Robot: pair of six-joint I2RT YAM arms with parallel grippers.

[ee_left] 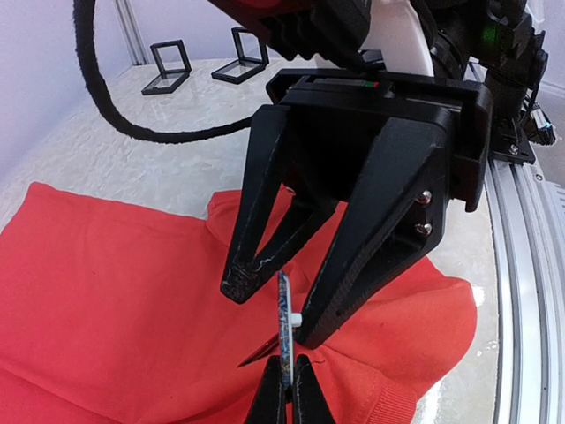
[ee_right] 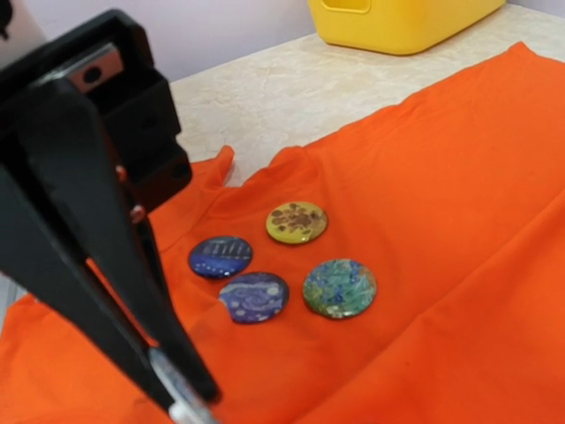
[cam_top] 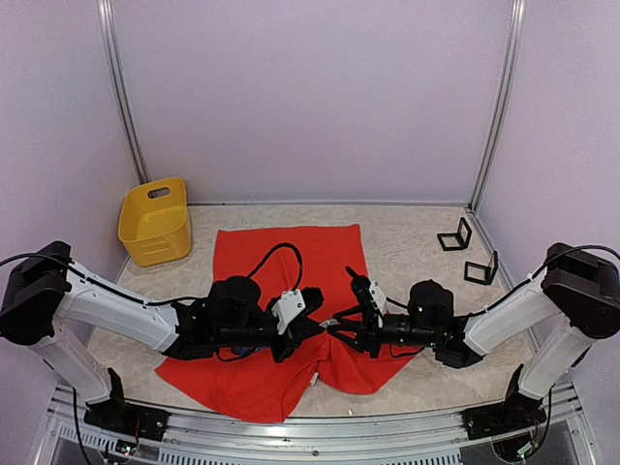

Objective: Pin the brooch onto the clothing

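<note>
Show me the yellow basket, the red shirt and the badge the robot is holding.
yellow basket [cam_top: 160,242]: top view, on its front wall.
red shirt [cam_top: 329,252]: top view, bare cloth near its far edge.
held badge [ee_left: 284,322]: left wrist view, its thin edge above the left arm's fingers [ee_left: 269,397].

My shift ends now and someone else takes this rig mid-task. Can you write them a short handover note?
Left gripper: shut on a brooch, held on edge over the T-shirt.
Right gripper: open, fingers either side of that brooch.
T-shirt: spread on the table. Four other brooches lie on it; pinned or loose, cannot tell.
Done: brooch in hand at the fabric.
Left: get its pin through the cloth, close it, let go.
</note>
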